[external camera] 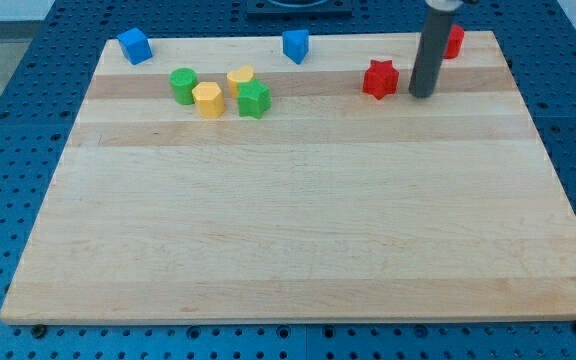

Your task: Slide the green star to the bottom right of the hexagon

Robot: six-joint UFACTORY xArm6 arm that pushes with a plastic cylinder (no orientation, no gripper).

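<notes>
The green star [254,99] lies on the wooden board [298,230] at the upper left of the middle. The yellow hexagon [207,100] sits just to its left, close to it or touching. A second yellow block [240,80] sits just above the star, and a green cylinder [183,85] is at the hexagon's upper left. My tip [422,95] rests on the board far to the right of the star, just right of a red star [379,79].
A blue block [134,45] sits at the board's top left and another blue block [295,45] at the top middle. A red block [453,41] is partly hidden behind the rod at the top right.
</notes>
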